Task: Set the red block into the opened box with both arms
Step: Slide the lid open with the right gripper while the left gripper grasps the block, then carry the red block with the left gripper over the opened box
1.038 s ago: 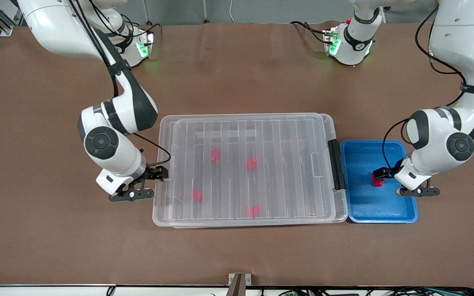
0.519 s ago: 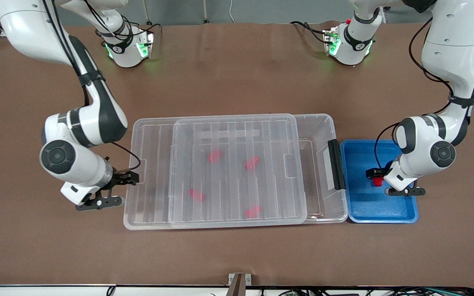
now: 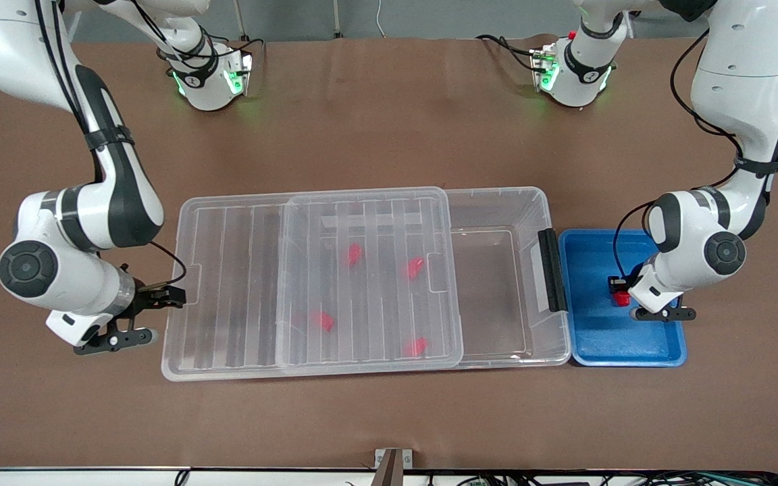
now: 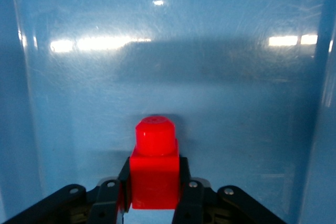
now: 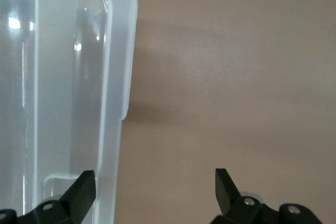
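Observation:
The red block point(image 4: 154, 163) sits low in the blue tray point(image 3: 591, 337), and my left gripper point(image 4: 154, 184) is shut on its sides; the block point(image 3: 623, 299) and gripper point(image 3: 620, 291) also show from the front. The box point(image 3: 497, 194) lies mid-table with a black clip point(image 3: 551, 270) on the end beside the tray. Its ribbed lid point(image 3: 227, 283) is slid toward the right arm's end, so the part by the clip is uncovered. My right gripper point(image 3: 157, 312) is open at the lid's short edge point(image 5: 113, 103), one finger over the lid, one over the table.
Several other small red blocks point(image 3: 354, 252) lie in the box under the lid. The blue tray touches the box's clip end. Bare brown table point(image 3: 389, 418) surrounds the box and tray.
The lid has slid toward the right arm's end along with my right gripper, uncovering the box by the clip. My left gripper has shut on the red block in the tray.

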Robot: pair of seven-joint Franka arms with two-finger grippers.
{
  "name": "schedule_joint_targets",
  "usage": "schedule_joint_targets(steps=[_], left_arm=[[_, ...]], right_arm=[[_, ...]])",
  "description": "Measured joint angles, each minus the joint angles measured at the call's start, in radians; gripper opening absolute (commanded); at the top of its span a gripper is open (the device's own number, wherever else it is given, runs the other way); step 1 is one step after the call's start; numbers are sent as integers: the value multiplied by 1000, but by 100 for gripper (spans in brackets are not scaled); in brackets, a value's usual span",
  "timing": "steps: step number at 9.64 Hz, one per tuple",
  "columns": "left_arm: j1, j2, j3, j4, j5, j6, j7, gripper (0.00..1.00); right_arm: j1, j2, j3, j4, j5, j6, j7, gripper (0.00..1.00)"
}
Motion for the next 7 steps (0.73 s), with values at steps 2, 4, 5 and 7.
schedule_joint_targets(steps=[2,4,5,7], left_arm=[[13,-87,3,24,0,-56,0,0],[20,-243,-6,39,0,-171,-2,0],[13,-299,-39,37,0,-207,-38,0],[-2,-334,-167,41,0,-214,-214,0]], right_arm=[[-3,-2,-9,4,0,0,-12,100],[1,-26,-7,23,1,-7,26,100],[1,-64,-8,36,1,-34,92,100],[-18,-204,-14,52,35,-162,157,100]])
